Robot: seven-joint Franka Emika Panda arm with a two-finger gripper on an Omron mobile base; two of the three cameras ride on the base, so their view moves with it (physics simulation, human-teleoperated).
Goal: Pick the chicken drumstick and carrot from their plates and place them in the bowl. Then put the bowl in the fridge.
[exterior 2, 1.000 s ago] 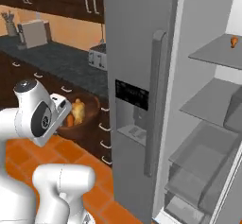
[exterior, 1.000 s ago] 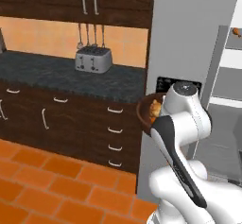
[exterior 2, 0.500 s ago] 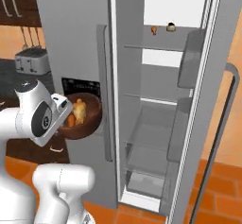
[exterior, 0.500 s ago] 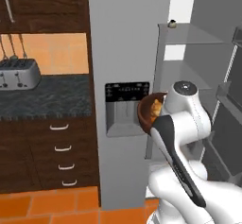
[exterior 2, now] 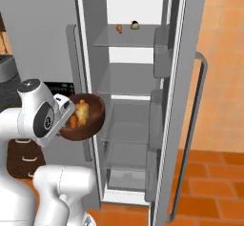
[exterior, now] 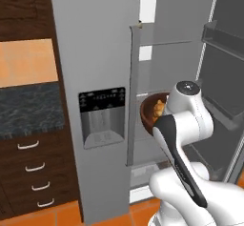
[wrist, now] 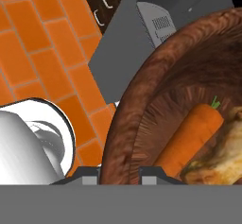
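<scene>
My gripper (wrist: 120, 173) is shut on the near rim of the dark brown wooden bowl (wrist: 189, 72), whose edge passes between the two fingertips. Inside the bowl lie the orange carrot (wrist: 189, 138) and the golden-brown chicken drumstick (wrist: 222, 157), side by side. In the right base view the bowl (exterior 2: 93, 122) hangs at mid height in front of the grey fridge (exterior 2: 128, 82), just left of its open compartment, with the drumstick (exterior 2: 82, 110) and carrot (exterior 2: 73, 121) showing over the rim. In the left base view the bowl (exterior: 148, 115) sits beside the dispenser door (exterior: 102, 110). The plates are out of view.
The fridge's right door (exterior 2: 190, 101) stands open with bins on its inner side. Glass shelves (exterior 2: 126, 139) are stacked inside, and two small items (exterior 2: 127, 26) lie on the top one. Dark drawers (exterior: 28, 168) and a counter (exterior: 26, 110) are left of the fridge. The floor is orange tile (exterior 2: 209, 187).
The whole view has swung from the counter with the toaster to the fridge's open compartment, so the base has moved. The bowl has stayed in my shut gripper throughout.
</scene>
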